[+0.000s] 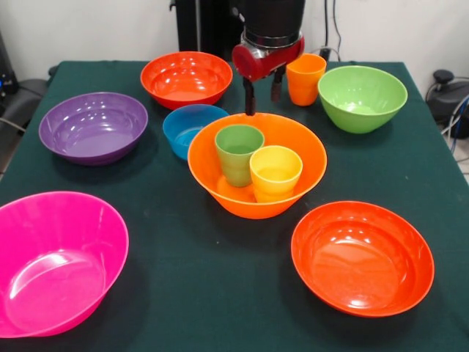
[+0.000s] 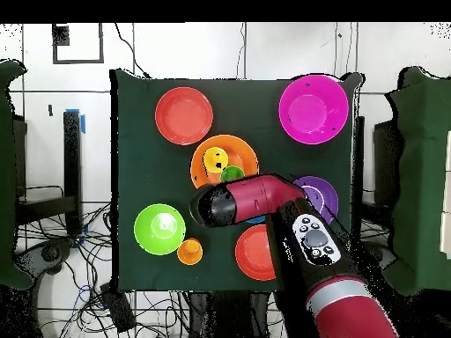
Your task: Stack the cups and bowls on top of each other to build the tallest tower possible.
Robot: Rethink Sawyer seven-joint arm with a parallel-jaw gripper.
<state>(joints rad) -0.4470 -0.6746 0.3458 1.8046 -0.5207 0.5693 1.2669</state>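
Glossy plastic cups, green (image 1: pixel 238 152) and yellow (image 1: pixel 275 172), look light and slippery inside the light orange bowl (image 1: pixel 311 158); I'd pinch a rim. The gripper (image 1: pixel 262 94) hangs just behind that bowl, fingers (image 1: pixel 250 99) spread and empty.

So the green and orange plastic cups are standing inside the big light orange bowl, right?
Not quite: in the front view the large light orange plastic bowl holds the green plastic cup and the yellow one. The orange cup stands outside, on the table.

Around your dark green tablecloth (image 1: pixel 220 308): white wall (image 1: pixel 88 29) behind, pale tiled floor (image 2: pixel 176 48), tangled cables (image 2: pixel 62 246) by one edge.
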